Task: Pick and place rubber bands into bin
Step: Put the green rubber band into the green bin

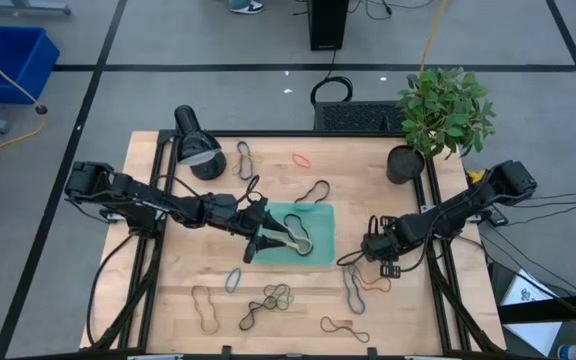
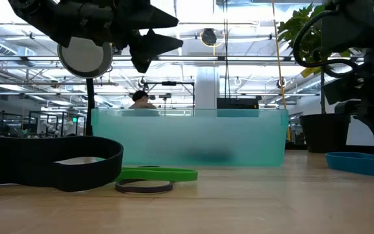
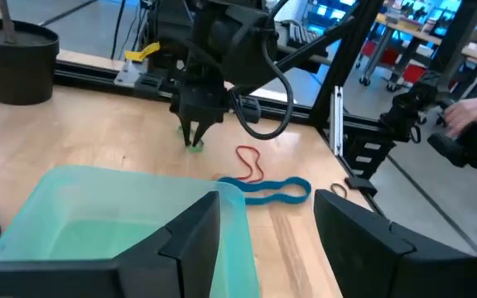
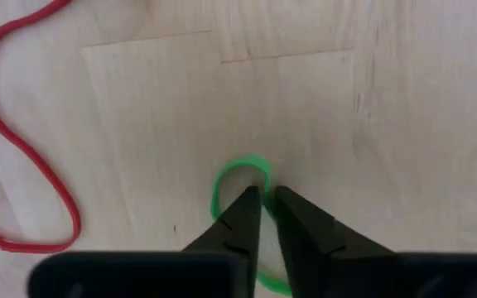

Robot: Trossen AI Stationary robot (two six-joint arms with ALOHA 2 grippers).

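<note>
Nearest your right wrist camera lay a thin green band (image 4: pixel 240 170), a small floppy loop flat on the pale wood surface (image 4: pixel 371 108), and the right fingers (image 4: pixel 263 197) had narrowed almost to touching with the loop's strand caught between their tips; I judge that a pinch on the band, though you could not yet tell whether it would hold on lifting. Just beside it curled a red band (image 4: pixel 23 165), longer and lying in loose bends, clear of the fingers. From above, your right gripper (image 1: pixel 380 248) sat low on the surface to the right of the bin (image 1: pixel 320 238), so the carry ran leftward across bare wood, past the blue band (image 3: pixel 265 190) lying between gripper and bin. That bin was shallow, translucent teal plastic with rounded corners, its long axis running left to right, and at least one tan-grey band (image 1: pixel 298 240) already rested inside. Your left gripper (image 1: pixel 268 238) hovered over the bin's left end with its fingers half open and empty, the near wall of the bin showing between them in its own wrist view. More bands in black, brown and orange lay scattered on the surface ahead of and behind the bin. With the right arm nearer the green band, I judge the lift fell to it, and the left arm needed to clear the bin.
</note>
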